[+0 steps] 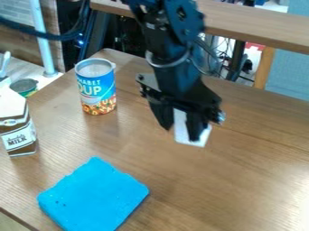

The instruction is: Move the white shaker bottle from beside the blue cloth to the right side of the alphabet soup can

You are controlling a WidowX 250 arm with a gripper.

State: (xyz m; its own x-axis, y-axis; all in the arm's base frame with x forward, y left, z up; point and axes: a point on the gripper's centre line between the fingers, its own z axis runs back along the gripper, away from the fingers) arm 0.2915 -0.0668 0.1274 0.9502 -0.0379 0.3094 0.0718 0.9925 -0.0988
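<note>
The black gripper [180, 131] hangs over the wooden table right of centre, its fingers shut on a white block-like object [183, 136]. The object's lower end sticks out below the fingers, and its upper part is partly hidden behind them. To the gripper's left, an open soup can [97, 89] with a blue label stands upright. Lower left of the gripper, a bright blue cloth or sponge-like piece [95, 195] lies flat. A brown and white milk carton [18, 135] stands upright at the left edge.
The wooden table [253, 176] has its front edge at the lower left. A wooden shelf or beam [259, 25] crosses behind the arm, with cables and a blue-grey panel beyond. At the left, a small green container [24, 86] sits on a lighter surface.
</note>
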